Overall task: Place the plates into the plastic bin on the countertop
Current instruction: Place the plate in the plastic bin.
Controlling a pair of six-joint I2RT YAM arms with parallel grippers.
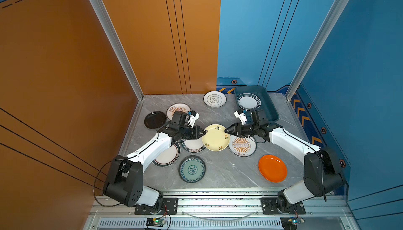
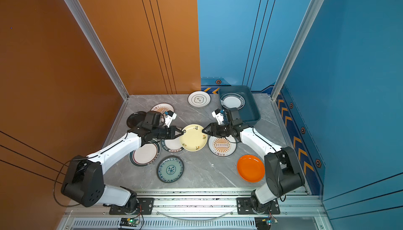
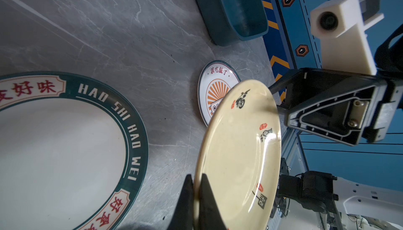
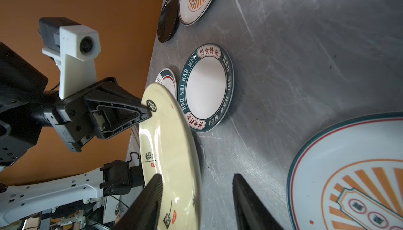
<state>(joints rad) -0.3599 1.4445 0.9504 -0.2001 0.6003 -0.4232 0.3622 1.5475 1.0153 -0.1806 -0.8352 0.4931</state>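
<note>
Centrally, between your two arms, the cream-yellow plate was held off the countertop. It lay well short of the plastic bin, which stood at the far right corner with one green-rimmed white plate lying in its far half.

(a) Your left gripper was closed hard on the plate's rim. In the left wrist view its two black fingers pinched the edge of the cream-yellow plate with no gap showing.

(b) Your right gripper met the opposite rim with its jaws apart, roughly half spread. In the right wrist view one finger lay over the plate's face, and the other finger stood clear of its underside, with bare countertop showing between them. You had the rim straddled there, not clamped. Whether the nearer finger touched the glaze could not be told.

(c) In both top views the plate overlapped the HAO SHI HAO WEI plate on your left and the sunburst plate on your right, both flat on the countertop.
</note>
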